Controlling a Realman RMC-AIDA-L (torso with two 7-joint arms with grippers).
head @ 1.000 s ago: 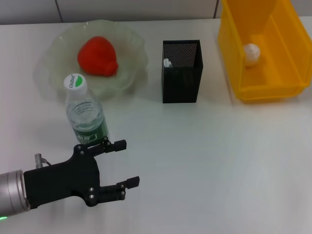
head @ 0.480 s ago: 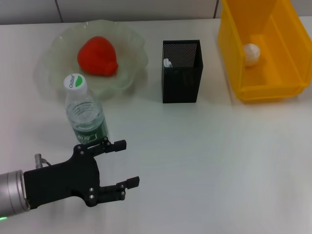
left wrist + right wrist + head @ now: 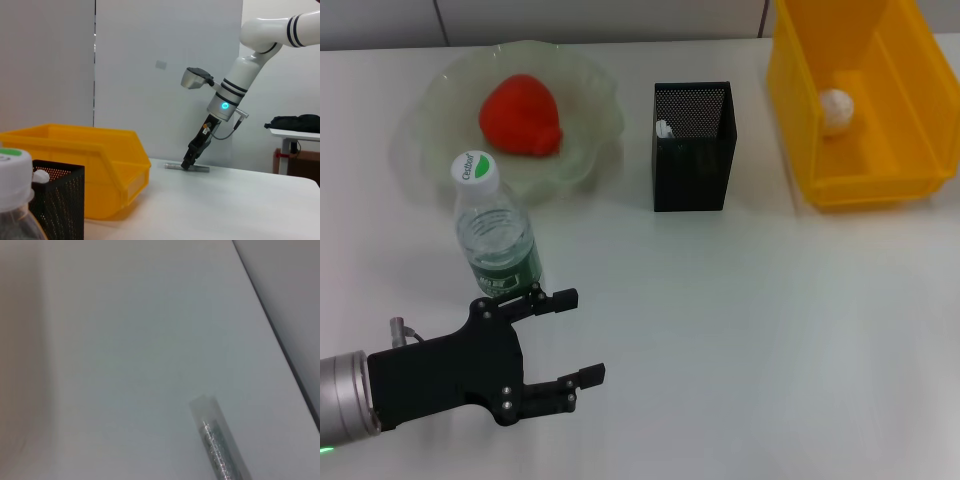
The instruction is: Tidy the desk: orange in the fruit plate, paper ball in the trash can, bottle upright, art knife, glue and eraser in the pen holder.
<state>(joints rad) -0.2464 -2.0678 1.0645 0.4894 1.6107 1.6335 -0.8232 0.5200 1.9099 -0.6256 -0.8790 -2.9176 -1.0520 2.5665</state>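
The clear bottle (image 3: 498,235) with a white cap and green label stands upright in front of the fruit plate (image 3: 582,150), which holds the orange (image 3: 520,115). My left gripper (image 3: 580,336) is open and empty, just in front of the bottle and apart from it. The paper ball (image 3: 836,108) lies in the yellow bin (image 3: 865,170). The black mesh pen holder (image 3: 692,150) has something white inside. In the left wrist view my right gripper (image 3: 190,163) stands far off, tip down on a flat grey strip (image 3: 197,168). The right wrist view shows a silvery strip (image 3: 217,442) on the table.
The white table (image 3: 770,330) stretches to my right of the left gripper. The bottle cap (image 3: 12,172), pen holder (image 3: 55,200) and yellow bin (image 3: 95,160) show close in the left wrist view. A side table with a dark bag (image 3: 295,122) stands beyond the desk.
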